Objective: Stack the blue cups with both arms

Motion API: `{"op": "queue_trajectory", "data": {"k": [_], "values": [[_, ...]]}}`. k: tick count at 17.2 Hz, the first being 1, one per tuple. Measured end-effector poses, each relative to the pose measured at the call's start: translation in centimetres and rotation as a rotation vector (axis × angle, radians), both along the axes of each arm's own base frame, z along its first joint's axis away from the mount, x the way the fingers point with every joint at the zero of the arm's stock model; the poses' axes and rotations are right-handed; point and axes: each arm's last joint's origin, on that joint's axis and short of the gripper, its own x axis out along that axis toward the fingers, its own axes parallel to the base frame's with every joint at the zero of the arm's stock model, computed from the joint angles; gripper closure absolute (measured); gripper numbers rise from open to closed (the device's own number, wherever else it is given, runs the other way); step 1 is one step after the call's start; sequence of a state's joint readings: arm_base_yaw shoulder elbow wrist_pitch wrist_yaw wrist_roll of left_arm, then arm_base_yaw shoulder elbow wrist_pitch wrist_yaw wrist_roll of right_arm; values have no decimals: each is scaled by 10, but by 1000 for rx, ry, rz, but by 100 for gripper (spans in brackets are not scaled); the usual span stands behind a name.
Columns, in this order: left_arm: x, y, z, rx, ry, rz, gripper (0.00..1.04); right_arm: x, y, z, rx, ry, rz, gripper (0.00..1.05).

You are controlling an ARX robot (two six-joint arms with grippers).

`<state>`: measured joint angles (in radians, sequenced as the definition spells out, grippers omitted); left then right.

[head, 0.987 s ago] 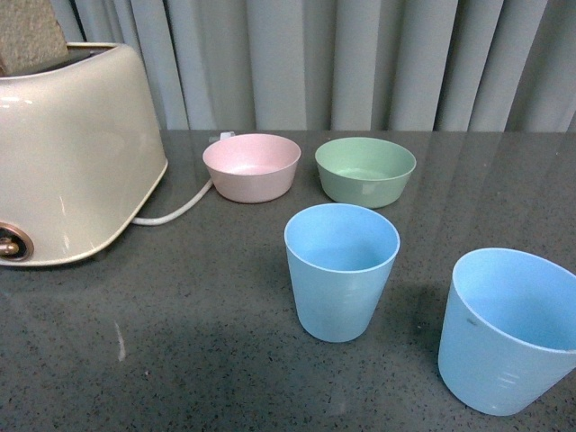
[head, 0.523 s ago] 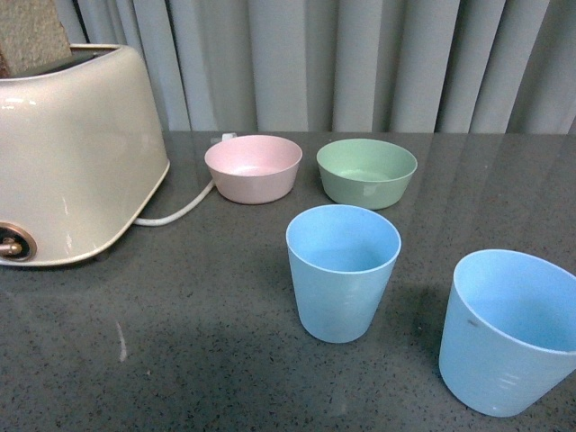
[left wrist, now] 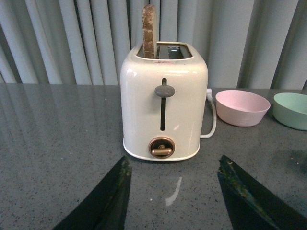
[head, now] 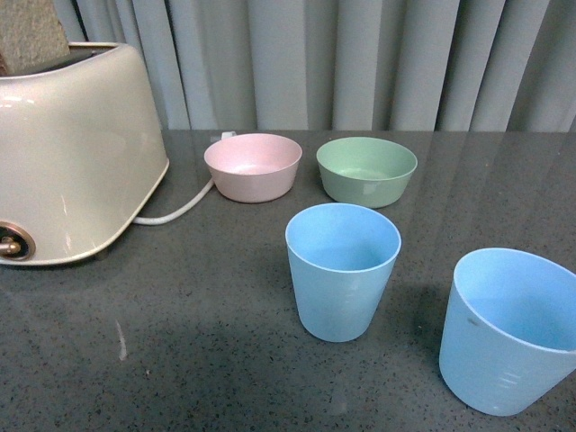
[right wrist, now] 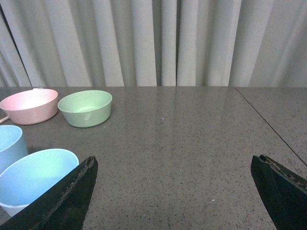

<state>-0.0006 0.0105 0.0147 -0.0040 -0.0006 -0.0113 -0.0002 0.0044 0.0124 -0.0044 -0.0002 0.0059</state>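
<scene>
One blue cup (head: 342,270) upright, second blue cup (head: 508,333) nearer the tabletop (head: 180,342) front edge; left pincer (left wrist: 175,196), right pincer (right wrist: 172,196) both released.

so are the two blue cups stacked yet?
No, one light blue tapered plastic cup stands apart from the other light blue cup on the grey countertop.

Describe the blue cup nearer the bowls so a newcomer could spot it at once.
From the cream toaster on the table, move right to the pink bowl and green bowl. Nearer the camera than those stands the blue cup, upright. Unlike the second blue cup, cut off at the right edge, it sits centrally and fully in frame.
</scene>
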Motion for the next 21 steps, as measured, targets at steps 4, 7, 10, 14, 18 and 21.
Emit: {"op": "queue_trajectory", "data": {"k": [4, 7, 10, 14, 18, 21], "values": [[0, 0, 0, 1, 0, 0, 5, 9, -11, 27, 122, 52, -66, 7], [0, 0, 0, 1, -1, 0, 7, 31, -9, 86, 122, -7, 70, 7], [0, 0, 0, 1, 0, -1, 7, 73, 4, 94, 161, 212, 204, 7], [0, 0, 0, 1, 0, 0, 7, 107, 34, 73, 144, 459, 300, 7], [0, 0, 0, 1, -1, 0, 7, 126, 45, 42, 120, 638, 287, 7], [0, 0, 0, 1, 0, 0, 7, 133, 47, 31, 113, 692, 272, 7]]}}
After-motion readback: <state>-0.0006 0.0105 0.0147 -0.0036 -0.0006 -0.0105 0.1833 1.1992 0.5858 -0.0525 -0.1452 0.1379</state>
